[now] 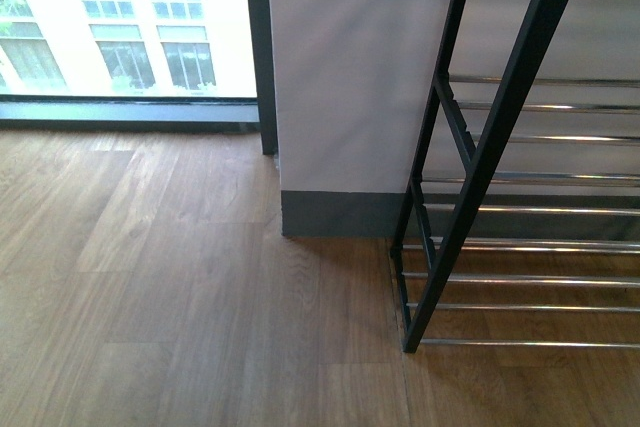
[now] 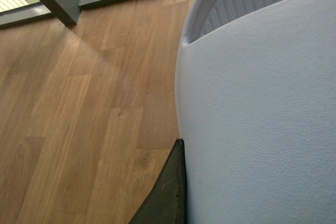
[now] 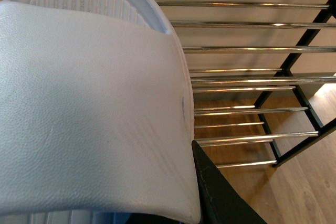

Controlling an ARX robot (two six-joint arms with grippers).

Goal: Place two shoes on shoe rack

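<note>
Right gripper (image 3: 210,187) is showing only one dark, matte finger, which is pressing against the edge of the right-hand shoe's (image 3: 89,108) strap; the opposite finger is hidden, but since the shoe is hanging clear of the floor I am judging the jaws to be clamped on it. Left gripper (image 2: 176,187) is doing much the same, one dark finger lying against the left-hand shoe (image 2: 262,119), which is being carried above the wooden floor (image 2: 79,129).

Both shoes are looking like white slip-on slides: a broad, smooth-curved band with a fine pebbled, leather-like grain, and a ribbed white footbed peeking out beyond it.

Beyond the right-hand shoe, the shoe rack (image 3: 310,35) is standing close, its thin black metal frame carrying tiers of parallel, shiny chrome rods (image 3: 247,49) that are catching the light. In the front view the part of the rack (image 1: 497,137) that shows is bearing no shoes, and neither arm is appearing there.

So both shoes are being held and neither is resting on a shelf yet: the placing itself is remaining to be done, with the right-hand shoe seeming nearer the rack.
</note>
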